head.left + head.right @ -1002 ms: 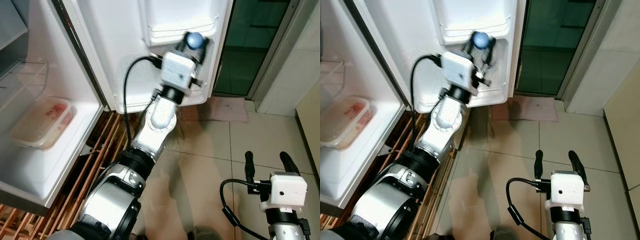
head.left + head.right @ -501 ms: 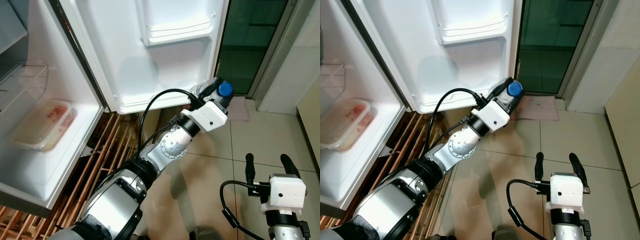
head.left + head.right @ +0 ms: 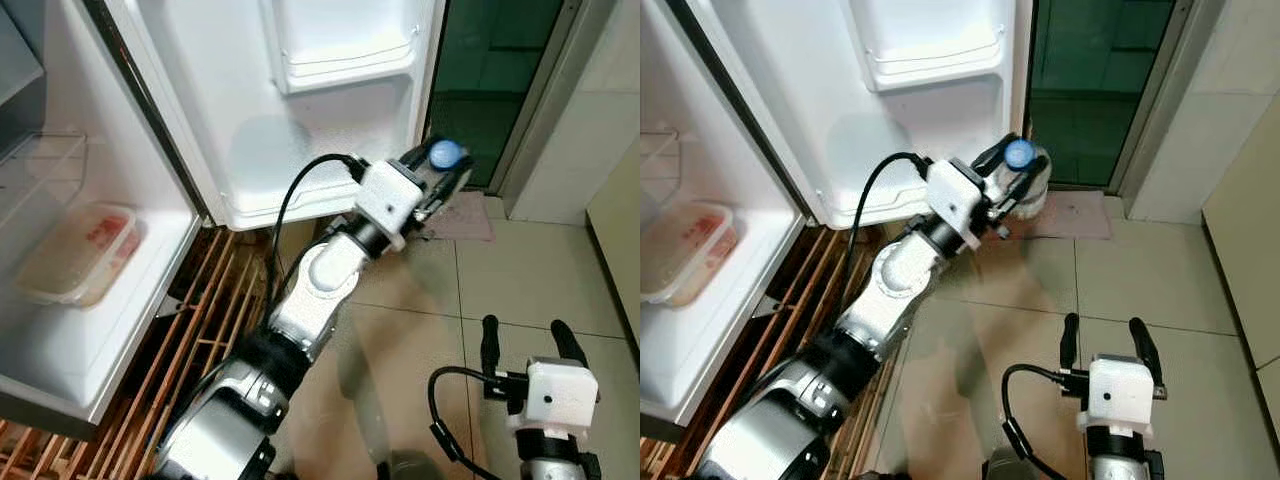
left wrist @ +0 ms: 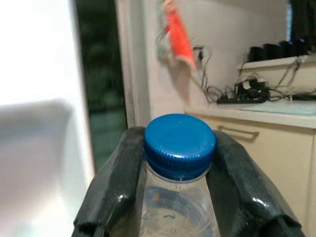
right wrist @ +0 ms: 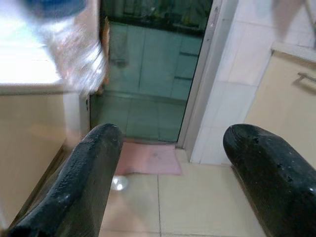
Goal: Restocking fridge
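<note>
Two black fingers of the left end effector (image 3: 438,172) clamp a blue-capped bottle (image 3: 1024,176) by its neck, upright beside the fridge door (image 3: 300,120), seemingly bound for its shelf (image 3: 345,62); the right end effector (image 3: 1102,345) hangs open, empty.

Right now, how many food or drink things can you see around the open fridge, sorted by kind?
Clear plastic bottles with a blue cap: 1, held in the left gripper
Clear plastic food boxes with red contents: 1, on the fridge shelf
Total: 2
</note>
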You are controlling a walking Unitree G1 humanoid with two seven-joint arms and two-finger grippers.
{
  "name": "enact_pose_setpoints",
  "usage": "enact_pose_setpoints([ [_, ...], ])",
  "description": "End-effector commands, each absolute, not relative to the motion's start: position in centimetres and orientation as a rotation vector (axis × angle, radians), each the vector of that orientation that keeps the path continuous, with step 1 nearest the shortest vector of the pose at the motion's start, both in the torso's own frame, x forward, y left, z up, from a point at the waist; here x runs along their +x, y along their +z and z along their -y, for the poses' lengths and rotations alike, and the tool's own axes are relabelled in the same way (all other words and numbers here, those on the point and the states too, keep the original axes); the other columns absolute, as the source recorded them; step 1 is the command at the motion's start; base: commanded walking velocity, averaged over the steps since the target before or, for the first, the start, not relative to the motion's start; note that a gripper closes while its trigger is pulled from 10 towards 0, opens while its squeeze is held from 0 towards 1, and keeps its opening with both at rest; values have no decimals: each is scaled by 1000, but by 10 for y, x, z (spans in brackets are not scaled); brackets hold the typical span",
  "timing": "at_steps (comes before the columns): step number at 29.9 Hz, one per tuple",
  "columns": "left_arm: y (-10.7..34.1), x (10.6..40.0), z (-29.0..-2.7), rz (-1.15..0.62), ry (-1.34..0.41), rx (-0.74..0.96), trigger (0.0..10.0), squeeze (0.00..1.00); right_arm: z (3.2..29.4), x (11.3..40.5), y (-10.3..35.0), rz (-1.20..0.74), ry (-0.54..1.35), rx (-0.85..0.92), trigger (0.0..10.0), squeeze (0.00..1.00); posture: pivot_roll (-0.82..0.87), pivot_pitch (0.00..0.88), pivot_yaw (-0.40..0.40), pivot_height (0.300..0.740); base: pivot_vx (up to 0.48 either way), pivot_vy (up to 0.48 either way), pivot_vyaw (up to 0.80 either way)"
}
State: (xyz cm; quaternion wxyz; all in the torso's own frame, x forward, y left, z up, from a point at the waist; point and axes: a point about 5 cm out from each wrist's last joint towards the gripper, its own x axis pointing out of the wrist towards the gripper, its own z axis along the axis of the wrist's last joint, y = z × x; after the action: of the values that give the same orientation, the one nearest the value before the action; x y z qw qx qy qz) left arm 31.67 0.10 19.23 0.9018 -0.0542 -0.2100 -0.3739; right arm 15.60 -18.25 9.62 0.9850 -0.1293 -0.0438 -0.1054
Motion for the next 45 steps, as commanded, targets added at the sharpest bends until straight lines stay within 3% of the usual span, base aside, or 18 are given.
enact_pose_setpoints([
  [1, 211, 320, -20, 451, -756, -181, 10000, 0, 186, 157, 93, 73, -222, -255, 10000, 0, -338, 53, 108, 732, 0, 0, 0],
  [3, 225, 316, -54, 444, -741, -173, 10000, 0, 190, 167, 91, 82, -208, -246, 10000, 0, -284, 31, 92, 732, 0, 0, 0],
  [12, 218, 293, -92, 335, -740, -54, 10000, 0, 213, 197, 90, 72, -302, -224, 10000, 0, -200, 0, 66, 732, 0, 0, 0],
  [14, 206, 291, -103, 300, -668, -27, 10000, 0, 218, 201, 99, 91, -336, -213, 10000, 0, -201, 0, 66, 732, 0, 0, 0],
  [15, 186, 284, -136, 284, -460, 77, 10000, 0, 220, 202, 118, 136, -356, -196, 10000, 0, -203, 0, 64, 732, 0, 0, 0],
  [16, 180, 281, -148, 280, -385, 126, 10000, 0, 220, 201, 124, 153, -356, -190, 10000, 0, -203, 0, 64, 732, 0, 0, 0],
  [24, 139, 239, -201, 123, -157, 307, 10000, 0, 188, 185, 134, 154, -110, -132, 10000, 0, -163, 0, 27, 732, 0, 0, 0],
  [28, 150, 234, -187, 226, -124, 335, 10000, 0, 192, 194, 135, 166, -112, -146, 10000, 0, -141, 0, 15, 732, 0, 0, 0],
  [32, 187, 250, -158, 359, -192, 209, 10000, 0, 191, 205, 143, 201, -110, -171, 10000, 0, -145, 0, 11, 732, 0, 0, 0],
  [34, 190, 250, -155, 371, -207, 196, 10000, 0, 191, 205, 144, 205, -109, -174, 10000, 0, -145, 0, 11, 732, 0, 0, 0],
  [40, 217, 256, -128, 491, -345, 156, 10000, 0, 190, 207, 156, 259, -98, -237, 10000, 0, -187, 0, 26, 732, 480, 0, 0],
  [45, 220, 257, -121, 508, -398, 152, 10000, 0, 192, 206, 155, 252, -110, -245, 10000, 0, -204, 0, 35, 732, 480, 0, 0],
])
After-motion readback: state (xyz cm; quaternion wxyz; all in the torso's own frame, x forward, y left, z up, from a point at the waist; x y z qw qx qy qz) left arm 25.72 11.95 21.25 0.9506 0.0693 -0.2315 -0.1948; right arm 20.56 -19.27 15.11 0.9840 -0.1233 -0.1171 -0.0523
